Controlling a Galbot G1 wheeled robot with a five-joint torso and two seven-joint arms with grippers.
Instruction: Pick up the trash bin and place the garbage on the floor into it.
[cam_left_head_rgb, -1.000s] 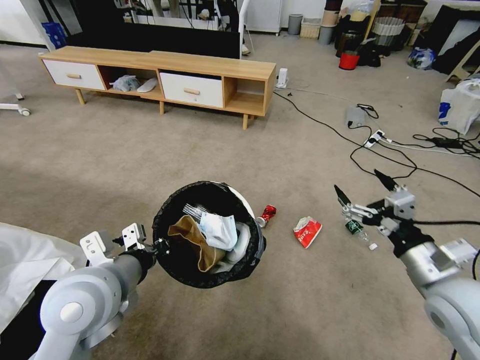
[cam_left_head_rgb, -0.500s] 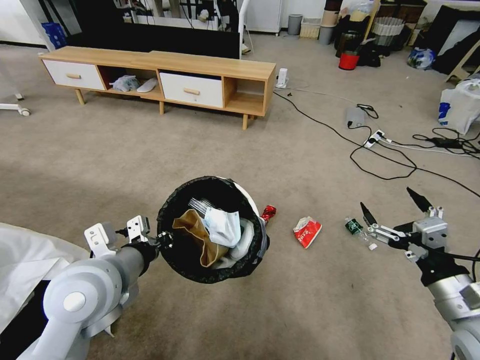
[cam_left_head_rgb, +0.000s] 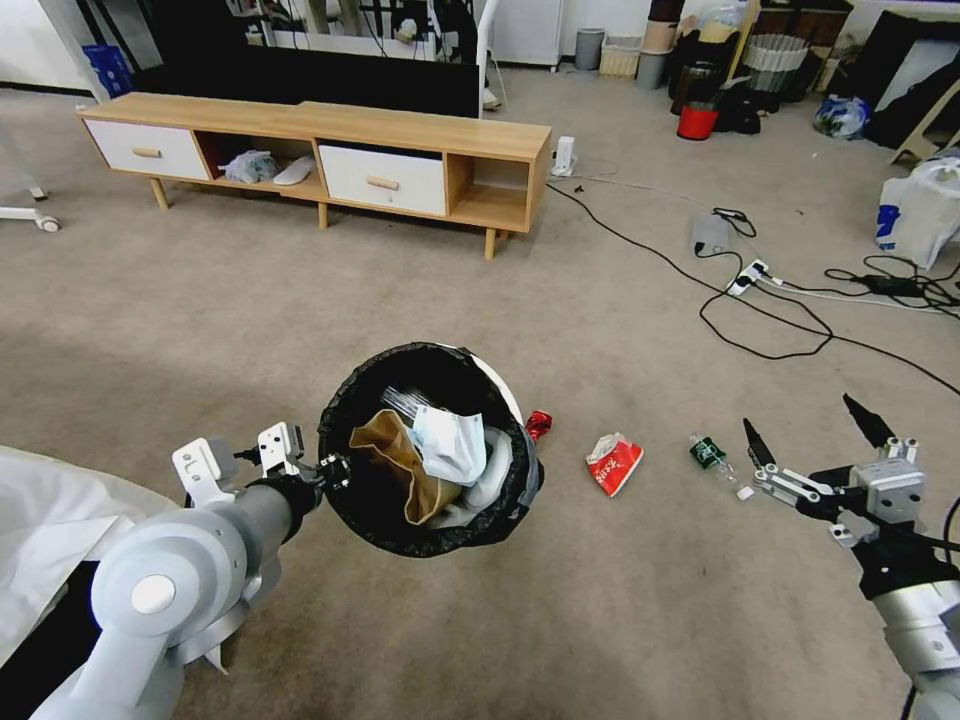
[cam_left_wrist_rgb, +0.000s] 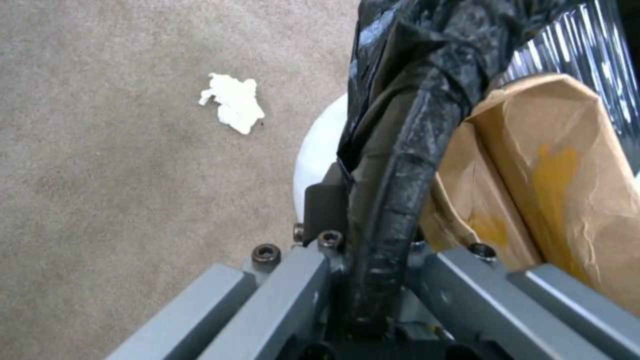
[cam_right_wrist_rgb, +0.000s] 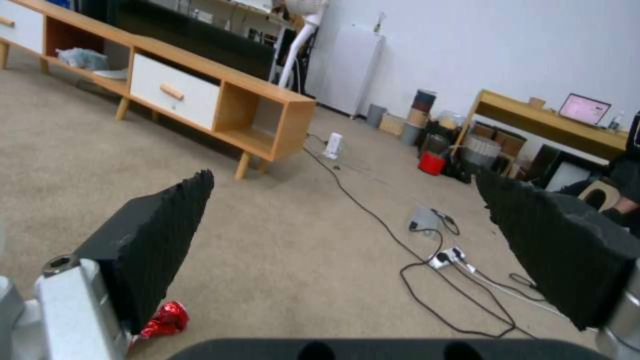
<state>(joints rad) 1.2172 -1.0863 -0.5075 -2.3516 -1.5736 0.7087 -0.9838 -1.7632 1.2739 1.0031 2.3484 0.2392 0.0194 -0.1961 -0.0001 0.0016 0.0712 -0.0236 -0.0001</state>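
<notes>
Holding the trash bin (cam_left_head_rgb: 432, 452) off the carpet, my left gripper (cam_left_head_rgb: 322, 478) pinches its bag-lined rim; inside lie a brown paper bag (cam_left_head_rgb: 402, 470) and a pale blue face mask, mouth tipped toward me. On the floor to its right: a crushed red can (cam_left_head_rgb: 538, 425), a snack wrapper (cam_left_head_rgb: 613, 463), and a green-labelled bottle (cam_left_head_rgb: 713, 458) lying angled. My right gripper (cam_left_head_rgb: 812, 440) hovers spread wide beside the bottle, open carpet all around.
</notes>
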